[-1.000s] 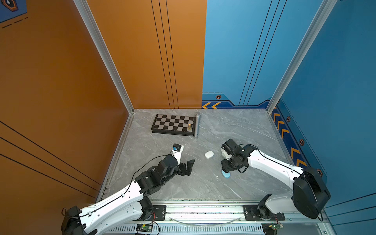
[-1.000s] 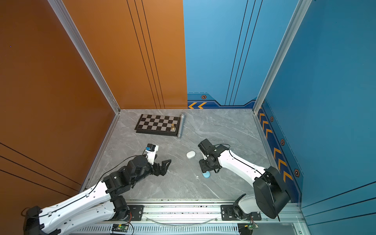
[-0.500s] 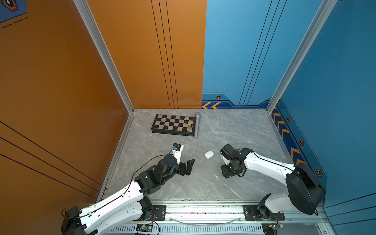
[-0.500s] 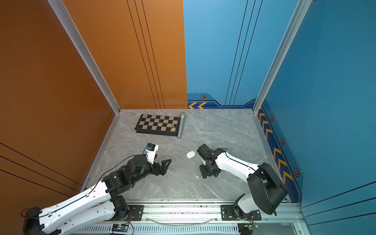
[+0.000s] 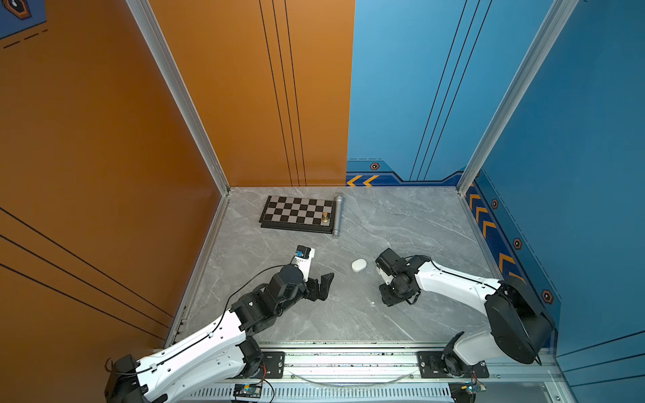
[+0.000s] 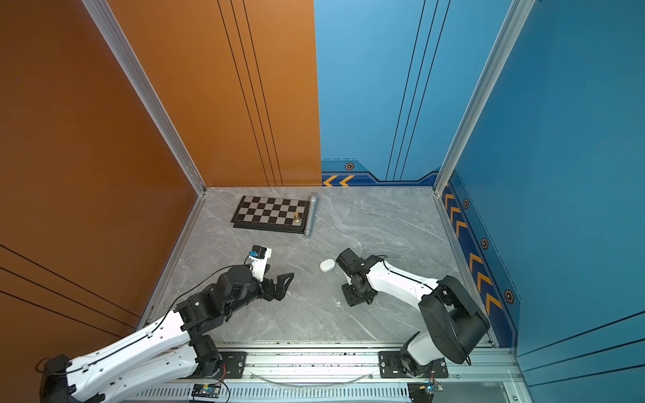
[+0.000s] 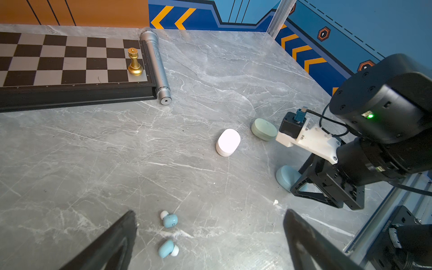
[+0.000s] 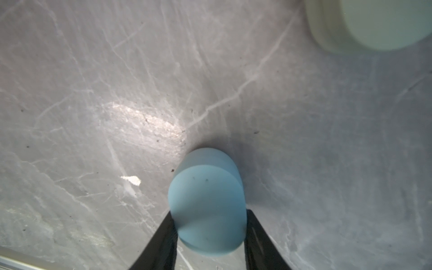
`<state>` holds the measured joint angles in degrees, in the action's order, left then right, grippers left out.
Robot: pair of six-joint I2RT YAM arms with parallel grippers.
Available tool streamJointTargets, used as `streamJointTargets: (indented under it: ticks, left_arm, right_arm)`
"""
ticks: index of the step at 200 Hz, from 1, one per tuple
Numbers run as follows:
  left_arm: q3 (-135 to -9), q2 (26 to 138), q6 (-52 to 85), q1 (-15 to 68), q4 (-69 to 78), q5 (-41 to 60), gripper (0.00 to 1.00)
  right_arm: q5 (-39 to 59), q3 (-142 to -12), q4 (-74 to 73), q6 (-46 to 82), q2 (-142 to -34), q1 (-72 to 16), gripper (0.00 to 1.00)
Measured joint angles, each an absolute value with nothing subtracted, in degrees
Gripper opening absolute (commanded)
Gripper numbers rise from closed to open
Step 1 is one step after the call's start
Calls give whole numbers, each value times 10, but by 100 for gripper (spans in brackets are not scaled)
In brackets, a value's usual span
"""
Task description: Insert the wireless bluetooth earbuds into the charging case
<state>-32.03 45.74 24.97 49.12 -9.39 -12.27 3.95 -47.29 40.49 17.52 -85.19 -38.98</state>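
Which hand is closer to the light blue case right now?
Right. The right hand straddles the light blue case, a finger against each side. The left hand hangs open across the table, above two blue earbuds, well clear of it.

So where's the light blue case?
The light blue case sits right of centre, flanked by the right gripper in the right wrist view, near the pale green case.
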Motion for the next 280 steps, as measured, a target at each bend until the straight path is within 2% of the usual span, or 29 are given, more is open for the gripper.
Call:
streamJointTargets:
  ticks: [18,65,109,167,173,177,218,280]
  left_arm:
    - [-320,456,249,491,-92,-120,100]
    - [-318,439,227,483,-58,-79,92]
    - [-324,424,98,477,-29,34,92]
    - [-438,507,-57,475,-102,236,87]
    - [-443,512,-66,475,-106,250,88]
    - [-447,516,-72,475,-108,260,83]
    - [-476,553,-111,477,-123,335,74]
    - [-486,583,-109,491,-118,379,62]
  right_arm:
    - [38,-473,405,173,-851,-391,30]
    - [62,-503,419,124,-800,-395,19]
    - [192,-586,435,-17,-700,-395,17]
    - [351,-608,484,-210,-611,-394,16]
    - [364,-613,488,-219,-611,-394,16]
    - [371,-617,491,-224,-611,-394,16]
    - [433,-649,502,-246,-625,-394,15]
    - [453,-665,506,-251,-647,-394,13]
